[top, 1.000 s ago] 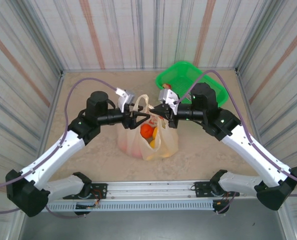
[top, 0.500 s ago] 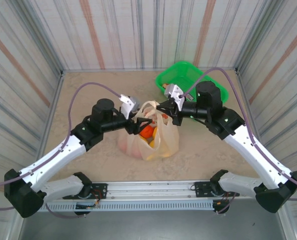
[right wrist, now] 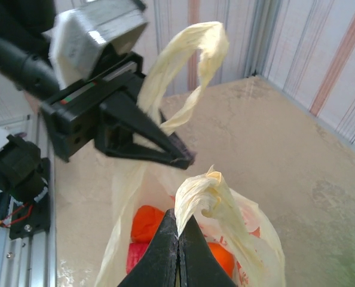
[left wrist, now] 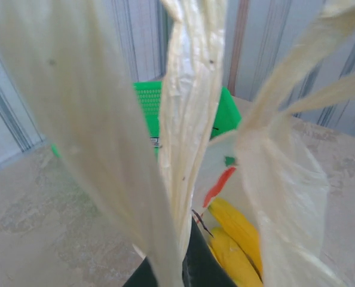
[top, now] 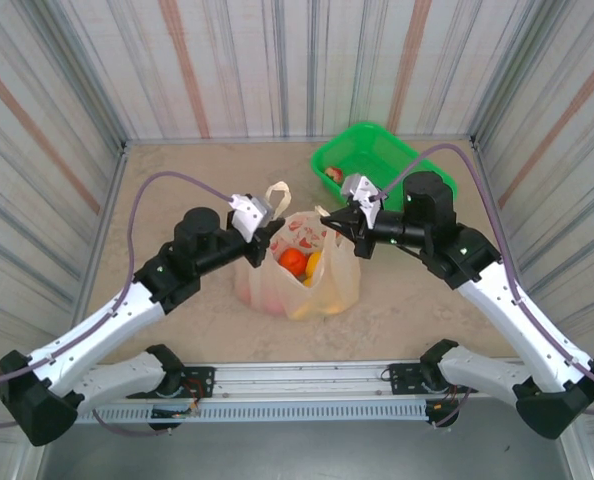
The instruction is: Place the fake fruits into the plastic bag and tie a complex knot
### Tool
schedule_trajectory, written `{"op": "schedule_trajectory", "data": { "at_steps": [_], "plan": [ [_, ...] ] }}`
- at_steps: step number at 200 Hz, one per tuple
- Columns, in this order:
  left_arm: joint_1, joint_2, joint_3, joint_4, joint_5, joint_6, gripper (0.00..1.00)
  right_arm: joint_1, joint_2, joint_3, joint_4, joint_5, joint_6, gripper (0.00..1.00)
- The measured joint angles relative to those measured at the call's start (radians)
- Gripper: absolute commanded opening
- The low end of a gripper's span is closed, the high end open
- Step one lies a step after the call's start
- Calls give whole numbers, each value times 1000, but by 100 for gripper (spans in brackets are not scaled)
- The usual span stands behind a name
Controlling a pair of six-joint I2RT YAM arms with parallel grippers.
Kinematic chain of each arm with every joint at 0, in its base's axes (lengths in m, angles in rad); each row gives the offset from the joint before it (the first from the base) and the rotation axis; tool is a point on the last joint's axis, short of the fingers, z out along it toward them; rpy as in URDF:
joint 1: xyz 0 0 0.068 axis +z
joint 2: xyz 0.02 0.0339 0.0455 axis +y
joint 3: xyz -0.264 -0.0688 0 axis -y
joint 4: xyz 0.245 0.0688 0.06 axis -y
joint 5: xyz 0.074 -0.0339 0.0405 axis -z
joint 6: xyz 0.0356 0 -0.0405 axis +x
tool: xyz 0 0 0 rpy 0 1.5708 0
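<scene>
The plastic bag is stood on the surface between the two arms, and the fake fruits are seen inside it. The left hand is reached in from the left, fingers pressed together on one handle loop, which is drawn upright. The right hand is levelled in from the right and pinched shut on the other handle, above the bag's mouth.

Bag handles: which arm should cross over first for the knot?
Probably left: the left gripper is shut low on the left handle, leaving a long loop; the right gripper pinches the right handle at its tip.
</scene>
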Motion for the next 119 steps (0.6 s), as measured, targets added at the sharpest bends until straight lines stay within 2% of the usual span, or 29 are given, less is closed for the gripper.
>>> {"op": "schedule_trajectory", "data": {
  "at_steps": [19, 57, 86, 119],
  "plan": [
    [46, 53, 34, -6, 91, -27, 0, 29, -28, -3, -10, 1, -8, 0],
    [48, 164, 94, -29, 280, -71, 2, 134, 14, 32, -31, 34, -73, 0],
    [48, 206, 106, -62, 396, -100, 3, 136, 101, 55, -27, 98, -137, 0],
    [68, 214, 116, -80, 480, -117, 12, 136, 172, 84, -44, 164, -206, 0]
  ]
}}
